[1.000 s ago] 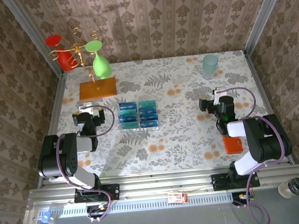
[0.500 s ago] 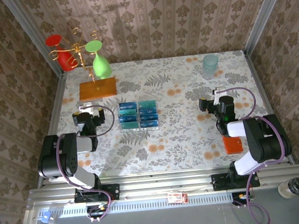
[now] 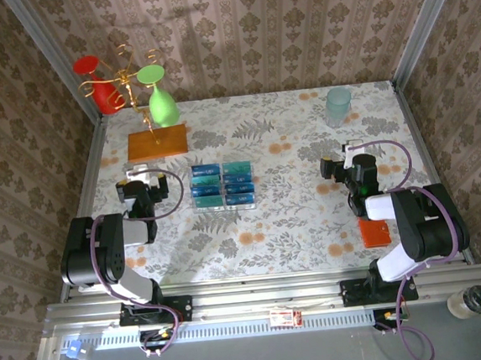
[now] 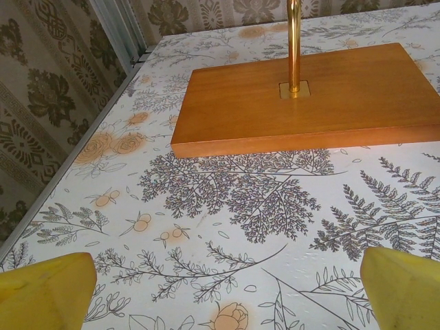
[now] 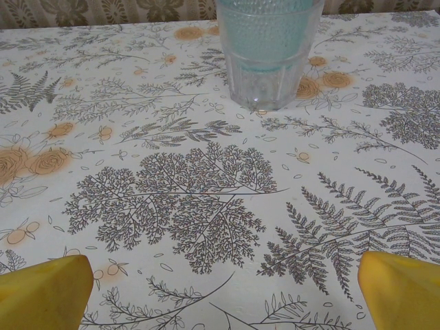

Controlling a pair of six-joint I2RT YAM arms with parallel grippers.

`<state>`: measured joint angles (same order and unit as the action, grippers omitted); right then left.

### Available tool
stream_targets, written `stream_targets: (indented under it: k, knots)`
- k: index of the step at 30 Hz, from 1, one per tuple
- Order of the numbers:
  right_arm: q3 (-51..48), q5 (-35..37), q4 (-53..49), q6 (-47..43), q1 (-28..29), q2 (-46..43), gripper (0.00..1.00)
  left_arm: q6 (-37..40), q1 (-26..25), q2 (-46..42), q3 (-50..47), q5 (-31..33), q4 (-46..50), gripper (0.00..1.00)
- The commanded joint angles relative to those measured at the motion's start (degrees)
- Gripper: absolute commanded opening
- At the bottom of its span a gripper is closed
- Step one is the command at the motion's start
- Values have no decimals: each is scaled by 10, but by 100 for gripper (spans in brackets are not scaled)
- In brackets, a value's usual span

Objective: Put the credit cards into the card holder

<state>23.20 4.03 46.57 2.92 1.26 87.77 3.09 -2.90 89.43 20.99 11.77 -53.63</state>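
My left claw (image 3: 141, 175) and right claw (image 3: 350, 151) both gape wide, empty. The glossy dark-blue and teal credit cards (image 3: 222, 186) lie right of my left claw, apart from it. They look thin, stiff, light and slippery, so I would pinch one by its edges. The flat orange-red card holder (image 3: 373, 231) lies on the surface behind my right claw. Nothing has shifted since a second ago.

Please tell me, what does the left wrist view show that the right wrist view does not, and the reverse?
Left wrist view: an orange-brown wooden slab with a gold rod standing in it. Right wrist view: a clear bluish tumbler, upright. Both: the floral table and yellow fingertips at the bottom corners, wide apart: the left claw and the right claw are open.
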Motion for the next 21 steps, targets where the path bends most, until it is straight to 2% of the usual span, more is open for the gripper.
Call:
stream_targets:
  k: [1, 12, 14, 16, 18, 21]
  knots:
    - [6, -1, 16, -8, -3, 0, 100, -12, 5, -1, 5, -6, -11, 100]
    - [7, -2, 13, -7, -4, -1, 100, -10, 3, -1, 3, -3, -15, 100]
    - [6, -2, 15, -7, -4, -3, 100, -13, -1, -5, 1, 18, -19, 100]
    - [27, -9, -42, -9, -4, -27, 100, -23, -1, -24, 0, 24, 5, 100]
    - [67, -11, -146, -11, -4, -65, 100, -10, -3, -30, -7, 17, -13, 100]
    - [112, -12, -230, -4, -3, -108, 100, -17, -9, -58, 2, 52, 32, 100]
